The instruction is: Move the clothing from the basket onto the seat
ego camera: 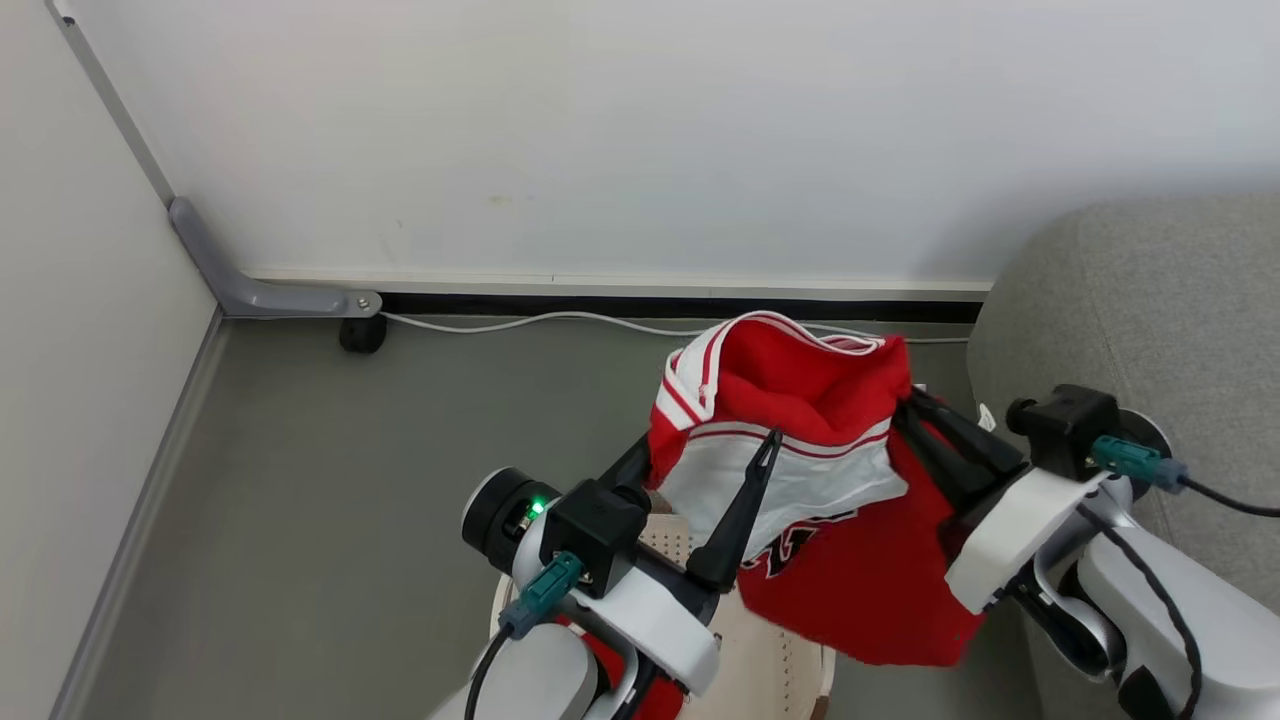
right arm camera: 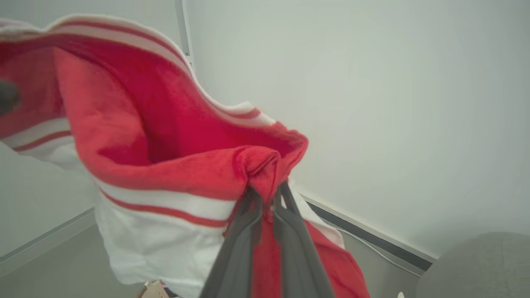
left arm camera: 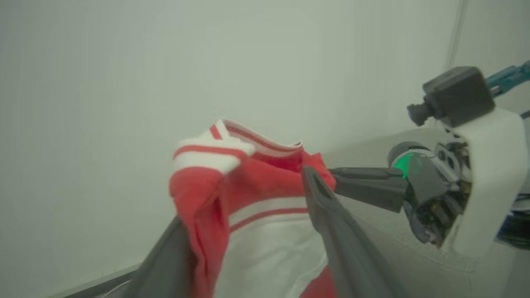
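While the right gripper [right arm camera: 265, 191] is pinched tight on a bunched red fold of the red-and-white jersey [ego camera: 830, 480], the left gripper [ego camera: 705, 450] stands spread wide. The cloth drapes loosely between its fingers and does not look clamped. The garment hangs in the middle of the head view, above the basket [ego camera: 775, 655] at the bottom centre. The grey sofa [ego camera: 1150, 300] fills the right edge, on the right arm's side, so that arm is the nearer one to swing the garment rightward onto it.
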{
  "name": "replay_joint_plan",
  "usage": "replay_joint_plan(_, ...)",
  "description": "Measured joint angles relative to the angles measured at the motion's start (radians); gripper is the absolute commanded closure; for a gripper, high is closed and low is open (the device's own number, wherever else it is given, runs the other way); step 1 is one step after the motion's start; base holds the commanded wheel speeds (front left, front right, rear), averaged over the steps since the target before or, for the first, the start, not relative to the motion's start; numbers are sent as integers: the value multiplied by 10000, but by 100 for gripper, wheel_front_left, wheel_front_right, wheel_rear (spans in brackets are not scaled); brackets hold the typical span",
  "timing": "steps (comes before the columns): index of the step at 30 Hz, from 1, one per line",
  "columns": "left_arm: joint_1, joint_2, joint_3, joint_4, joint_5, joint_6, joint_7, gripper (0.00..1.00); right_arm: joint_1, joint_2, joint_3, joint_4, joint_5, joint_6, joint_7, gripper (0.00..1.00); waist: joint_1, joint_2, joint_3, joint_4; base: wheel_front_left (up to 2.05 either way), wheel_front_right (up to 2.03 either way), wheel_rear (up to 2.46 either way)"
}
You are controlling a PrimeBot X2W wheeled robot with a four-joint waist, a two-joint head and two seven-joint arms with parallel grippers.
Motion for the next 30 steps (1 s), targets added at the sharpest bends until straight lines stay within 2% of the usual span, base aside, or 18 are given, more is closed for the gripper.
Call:
replay_joint_plan(4,189,6,31,468,-10,-481,0,0,214,19,-920,-140,-240,0,0,100,1,0,31,-184,0,0,0)
replay_joint_plan(11,192,2,213,828,21,-848,0,0,368,46,-2109,-476,-591,0,0,100,0,0,74,-633,0,0,0)
replay_joint_plan(22,312,0,535,1216,224,-1112,0,0,556,178,-3266,-817,-740,0,0,100,0,0,6,-1576,0,0,0)
replay_joint_plan(30,340,-4,731,1246,221,-1279,0,0,556,163,-3944,-1095,-763,0,0,100,0,0,31,-2634,0,0,0)
